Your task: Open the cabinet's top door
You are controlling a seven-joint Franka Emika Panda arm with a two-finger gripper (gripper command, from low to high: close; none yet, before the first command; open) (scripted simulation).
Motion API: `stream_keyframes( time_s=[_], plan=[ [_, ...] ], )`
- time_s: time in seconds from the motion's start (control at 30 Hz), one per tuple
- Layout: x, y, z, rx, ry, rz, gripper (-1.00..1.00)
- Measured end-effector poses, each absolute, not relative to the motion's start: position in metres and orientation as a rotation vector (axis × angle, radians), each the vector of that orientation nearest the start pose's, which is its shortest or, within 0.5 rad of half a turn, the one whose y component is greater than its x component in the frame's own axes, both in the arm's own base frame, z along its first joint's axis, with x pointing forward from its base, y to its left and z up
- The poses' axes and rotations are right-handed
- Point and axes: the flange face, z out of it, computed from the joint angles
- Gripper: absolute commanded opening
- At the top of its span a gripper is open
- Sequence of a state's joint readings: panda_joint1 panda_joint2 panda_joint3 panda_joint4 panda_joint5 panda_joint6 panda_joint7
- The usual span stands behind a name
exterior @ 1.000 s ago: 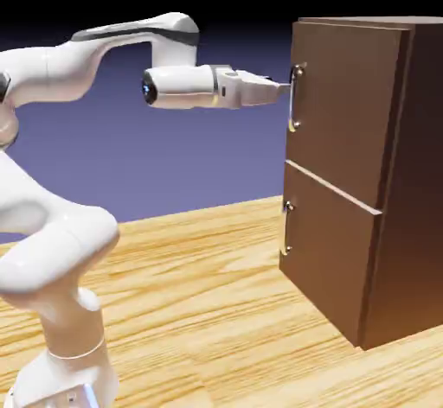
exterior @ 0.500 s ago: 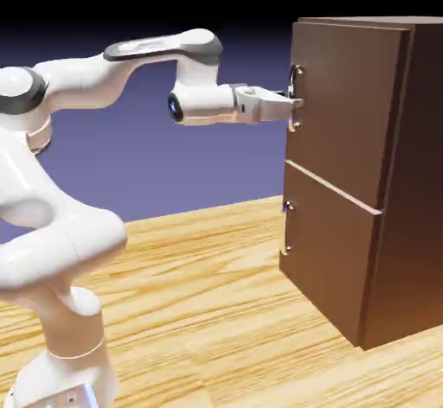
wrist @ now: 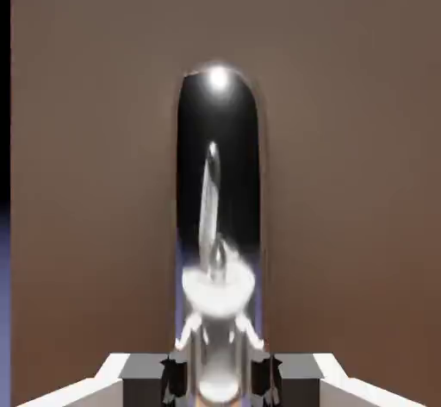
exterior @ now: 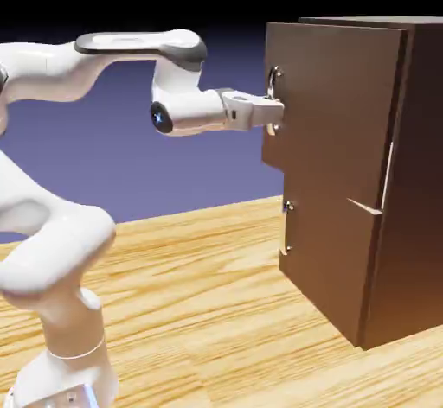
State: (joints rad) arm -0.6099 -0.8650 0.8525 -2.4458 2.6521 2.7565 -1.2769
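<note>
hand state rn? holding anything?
Hand: closed on the top door's handle; the top door is swung slightly out from the cabinet.

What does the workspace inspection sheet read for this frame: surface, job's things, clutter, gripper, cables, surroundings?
Surface: wooden table, light grain.
Job's things: cabinet dark brown; top door swung partly out at its handle side, a gap showing at its hinge edge; lower door flush.
Clutter: nothing seen.
Gripper: gripper shut on the top door's silver handle.
Cables: nothing seen.
Surroundings: plain blue-violet backdrop.
</note>
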Motion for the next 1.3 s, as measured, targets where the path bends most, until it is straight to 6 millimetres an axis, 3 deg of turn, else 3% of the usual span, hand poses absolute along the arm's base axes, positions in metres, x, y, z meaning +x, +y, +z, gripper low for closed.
stream_keyframes(
  time_s=[0.33, 0.63, 1.0, 1.3],
  plan=[
    [0.328, 0.071, 0.536, -1.755, 0.259, -1.425, -1.00],
    [0.294, 0.011, 0.536, -1.726, 0.074, -1.272, -1.00],
    [0.270, -0.069, 0.536, -1.675, -0.141, -1.085, -1.00],
    [0.267, -0.151, 0.536, -1.609, -0.339, -0.898, -1.00]
  ],
)
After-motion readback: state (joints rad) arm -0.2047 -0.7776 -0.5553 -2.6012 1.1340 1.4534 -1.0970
